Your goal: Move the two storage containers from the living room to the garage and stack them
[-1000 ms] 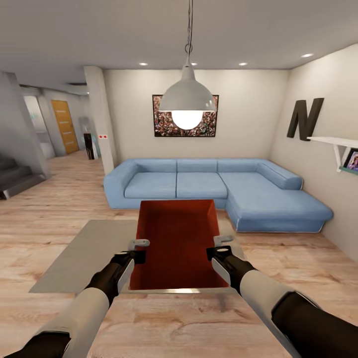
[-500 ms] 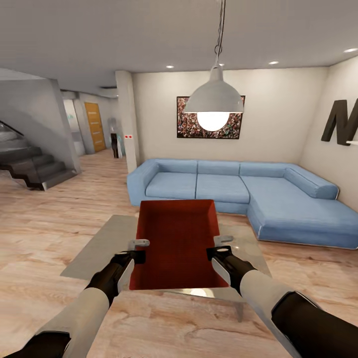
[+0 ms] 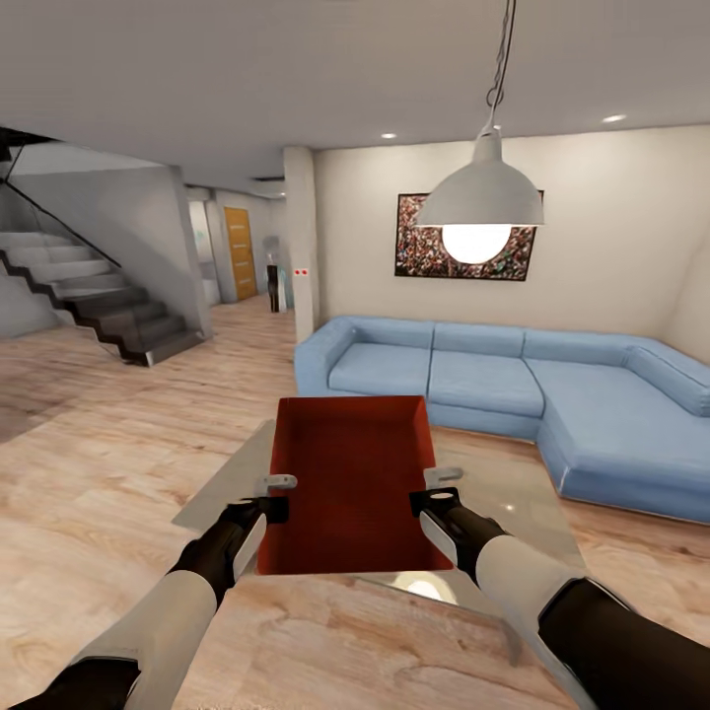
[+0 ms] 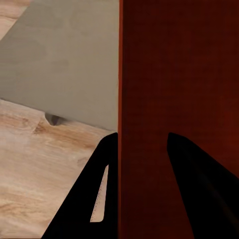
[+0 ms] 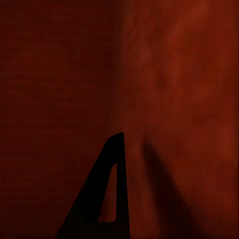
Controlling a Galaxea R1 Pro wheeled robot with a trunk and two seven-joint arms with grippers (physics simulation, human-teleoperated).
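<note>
**Bin carried between both arms, living room ahead**

Sofa (image 3: 513, 394) sits right of centre, stairs (image 3: 99, 296) upper left. I hold the bin (image 3: 350, 483) low and centre. Left claw (image 3: 268, 498) pinches its left wall, right claw (image 3: 434, 491) its right wall, keeping it level for travel.

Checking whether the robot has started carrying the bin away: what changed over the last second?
The view swung left: the sofa and lamp slid right in the picture, and a staircase came into sight. The container sits the same between the left gripper and right gripper, each still on a side wall.
</note>
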